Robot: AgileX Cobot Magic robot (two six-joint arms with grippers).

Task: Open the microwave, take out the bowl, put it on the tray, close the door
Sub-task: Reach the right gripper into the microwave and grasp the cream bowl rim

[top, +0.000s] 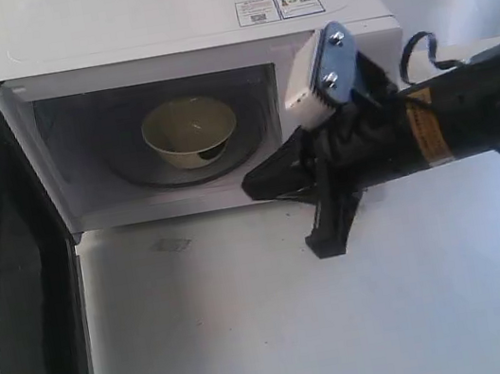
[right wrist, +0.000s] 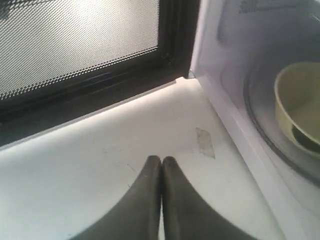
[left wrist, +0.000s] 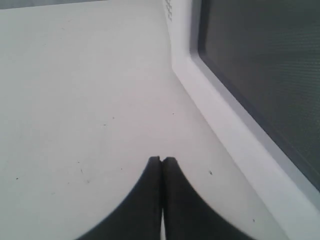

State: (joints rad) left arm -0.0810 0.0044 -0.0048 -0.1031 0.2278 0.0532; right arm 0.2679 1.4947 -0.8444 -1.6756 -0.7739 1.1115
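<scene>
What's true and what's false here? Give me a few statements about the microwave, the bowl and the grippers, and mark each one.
1. The door is open. True.
2. The bowl sits on the table in front of the microwave. False: it is inside the microwave.
3. The right gripper holds the bowl. False: it is shut on nothing, outside the microwave near its opening.
4. The left gripper is shut. True.
</scene>
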